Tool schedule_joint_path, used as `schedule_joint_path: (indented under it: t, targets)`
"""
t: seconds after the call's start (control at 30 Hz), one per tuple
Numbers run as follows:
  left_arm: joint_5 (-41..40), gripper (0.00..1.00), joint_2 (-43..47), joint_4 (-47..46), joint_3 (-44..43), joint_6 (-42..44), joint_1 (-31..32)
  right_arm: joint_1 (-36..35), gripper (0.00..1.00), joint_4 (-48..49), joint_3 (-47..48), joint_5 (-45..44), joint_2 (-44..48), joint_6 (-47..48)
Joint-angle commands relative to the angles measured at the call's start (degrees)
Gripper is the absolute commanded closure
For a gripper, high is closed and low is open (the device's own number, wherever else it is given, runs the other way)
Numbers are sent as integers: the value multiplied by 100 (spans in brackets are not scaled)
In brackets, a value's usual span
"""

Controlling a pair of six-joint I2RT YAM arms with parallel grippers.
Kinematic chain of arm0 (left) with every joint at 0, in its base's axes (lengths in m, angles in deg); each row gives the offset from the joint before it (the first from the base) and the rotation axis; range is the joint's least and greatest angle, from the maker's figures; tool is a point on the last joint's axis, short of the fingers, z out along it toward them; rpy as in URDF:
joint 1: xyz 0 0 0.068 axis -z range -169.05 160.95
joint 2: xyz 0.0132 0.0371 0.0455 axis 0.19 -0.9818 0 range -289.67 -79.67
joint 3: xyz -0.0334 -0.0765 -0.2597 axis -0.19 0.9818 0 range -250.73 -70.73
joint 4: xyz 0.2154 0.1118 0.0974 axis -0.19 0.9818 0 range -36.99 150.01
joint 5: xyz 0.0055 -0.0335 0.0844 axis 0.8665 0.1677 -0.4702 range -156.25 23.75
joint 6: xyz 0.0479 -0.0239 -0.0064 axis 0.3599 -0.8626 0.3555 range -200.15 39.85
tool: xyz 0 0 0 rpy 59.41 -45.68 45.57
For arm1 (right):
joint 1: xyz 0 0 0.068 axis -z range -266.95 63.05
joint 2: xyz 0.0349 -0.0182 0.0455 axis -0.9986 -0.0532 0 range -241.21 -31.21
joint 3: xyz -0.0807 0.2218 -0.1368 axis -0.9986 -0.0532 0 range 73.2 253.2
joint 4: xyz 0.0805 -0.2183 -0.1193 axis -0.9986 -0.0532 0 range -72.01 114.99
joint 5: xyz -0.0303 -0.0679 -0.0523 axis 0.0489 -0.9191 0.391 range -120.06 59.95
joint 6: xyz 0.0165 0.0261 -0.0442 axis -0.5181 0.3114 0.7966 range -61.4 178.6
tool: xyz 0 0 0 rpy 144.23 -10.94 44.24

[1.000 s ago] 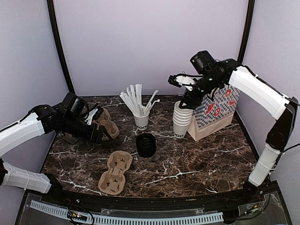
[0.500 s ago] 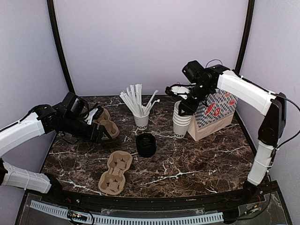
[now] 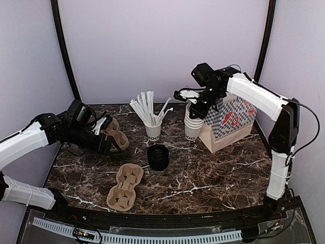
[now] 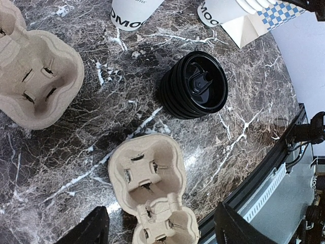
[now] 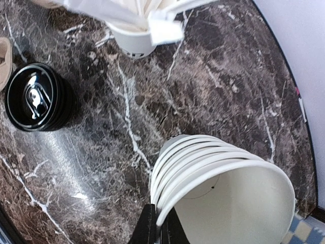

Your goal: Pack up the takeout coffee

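A stack of several white paper cups stands beside the bag, with dark lettering low on the bottom one. My right gripper is shut on the near rim of the top cup, one finger inside and one outside, as the right wrist view shows. The black lids sit stacked mid-table. My left gripper hangs open at the left with nothing between its fingers; in its wrist view a carrier lies below the jaws.
A like cup holding white straws stands left of the stack. One brown pulp carrier lies near the front and another by the left gripper. The checkered paper bag stands at the back right.
My right gripper swung left and down onto the cup stack and shut on the top cup's rim. The stack has shifted a little left and back. The left arm stayed still.
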Motion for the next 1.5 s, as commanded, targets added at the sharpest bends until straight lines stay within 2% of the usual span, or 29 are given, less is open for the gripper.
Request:
schedule_joint_path:
  t: [0.0,0.2,0.43,0.47,0.7,0.87,0.97,1.2,1.3,1.4,1.47]
  targets:
    - [66,26,-14,-77,-106,78,14,65,100,286,909,-30,-366,57]
    - [113,26,-5,-96,-54,29,15,161,100,358,1940,89,-1088,12]
    - [55,26,144,-37,-9,-36,15,330,100,399,2471,210,-1691,-54]
    - [44,26,152,-35,12,-38,15,337,98,403,2502,211,-1720,-67]
    - [66,27,102,-91,36,-57,15,348,66,497,2607,206,-1719,-128]
    - [63,27,38,-91,-79,-20,15,307,56,563,2505,205,-1260,-166]
    - [27,27,-19,-88,-196,11,15,247,53,598,2317,179,-780,-175]
    - [-149,26,-179,-61,-764,196,15,336,47,840,1263,-213,915,-143]
    - [3,27,-163,-246,-961,269,15,837,46,962,842,-385,1434,-132]
    - [221,27,-159,-555,-1019,341,30,1730,46,1151,580,-321,1734,-162]
    - [412,27,-194,-693,-1051,362,37,2228,42,1498,268,-510,1919,-4]
